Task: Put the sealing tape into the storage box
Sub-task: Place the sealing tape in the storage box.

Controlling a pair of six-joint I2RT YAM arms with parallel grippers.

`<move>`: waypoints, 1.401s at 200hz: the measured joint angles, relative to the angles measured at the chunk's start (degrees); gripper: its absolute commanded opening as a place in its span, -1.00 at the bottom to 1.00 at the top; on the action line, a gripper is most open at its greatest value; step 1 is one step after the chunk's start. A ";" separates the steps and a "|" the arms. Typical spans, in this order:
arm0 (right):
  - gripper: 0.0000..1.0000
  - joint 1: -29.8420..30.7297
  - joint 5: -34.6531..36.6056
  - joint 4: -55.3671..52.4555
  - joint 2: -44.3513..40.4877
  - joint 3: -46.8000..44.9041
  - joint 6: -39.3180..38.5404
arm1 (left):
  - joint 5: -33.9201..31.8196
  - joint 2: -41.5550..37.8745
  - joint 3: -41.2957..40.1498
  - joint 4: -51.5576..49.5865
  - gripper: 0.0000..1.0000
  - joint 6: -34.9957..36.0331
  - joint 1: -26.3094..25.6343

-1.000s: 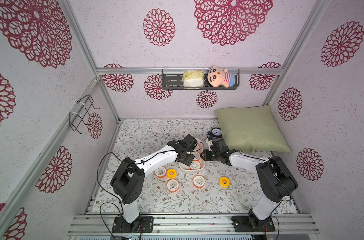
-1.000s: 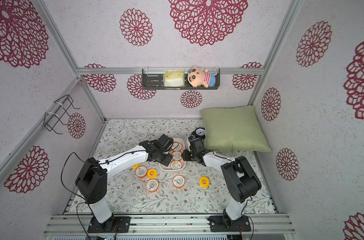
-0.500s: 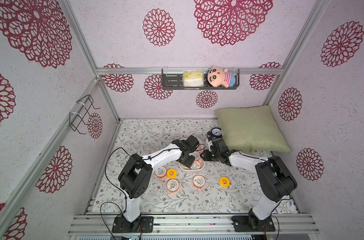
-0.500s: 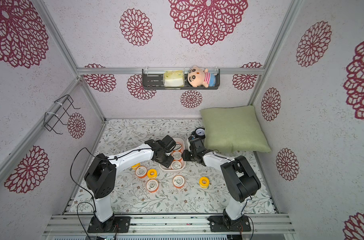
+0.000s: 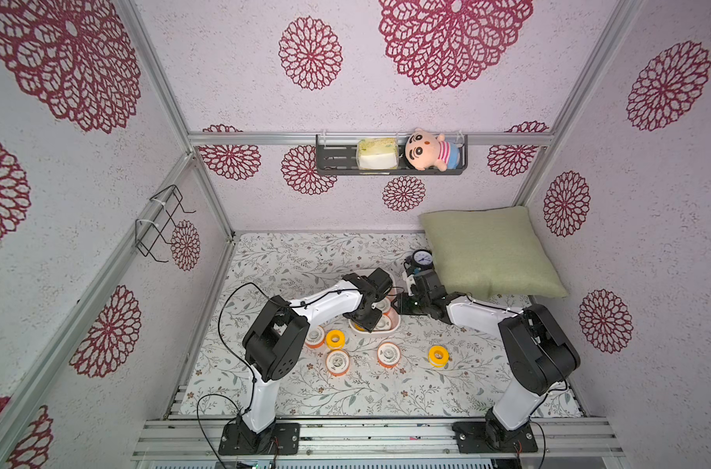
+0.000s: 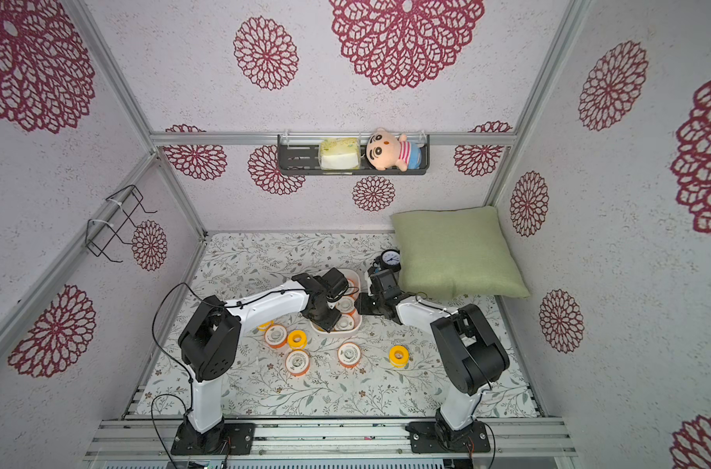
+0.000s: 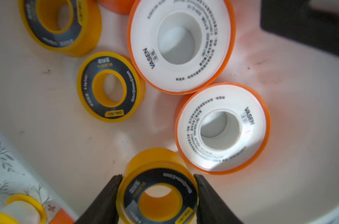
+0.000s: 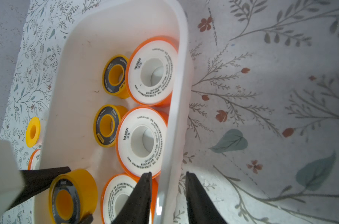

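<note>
Yellow, black-faced sealing tape [image 7: 157, 161] is pinched between the jaws of the left gripper [image 7: 157, 176], down inside the storage box [image 8: 77, 58] right next to the other spools [image 7: 192, 124] lying flat there, while the right gripper [image 8: 168, 173] straddles the box's side wall.

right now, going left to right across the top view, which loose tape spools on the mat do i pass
leftmost white-faced spool → all-yellow spool beside it → white-faced spool just in front of that one → white-faced spool further right → all-yellow spool at far right.
</note>
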 measured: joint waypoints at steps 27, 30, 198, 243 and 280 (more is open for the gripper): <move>-0.30 0.00 -0.07 -0.02 0.00 0.00 0.00 | -0.33 0.13 0.42 -0.70 0.21 0.15 -0.20; -0.30 0.00 -0.07 0.00 0.00 0.00 0.00 | -0.35 0.13 0.46 -0.74 0.21 0.15 -0.22; -0.29 -0.11 -0.09 0.00 0.00 0.00 0.00 | -1.29 -0.35 1.07 -1.36 0.39 0.42 -0.52; -0.13 -0.17 0.13 -0.07 -0.15 0.00 -0.13 | -0.50 -10.08 -3.41 2.80 0.39 0.24 -0.09; -0.01 -0.26 0.46 -0.15 -2.82 -0.15 -0.68 | 1.01 -20.90 -9.90 9.75 0.37 -1.77 2.86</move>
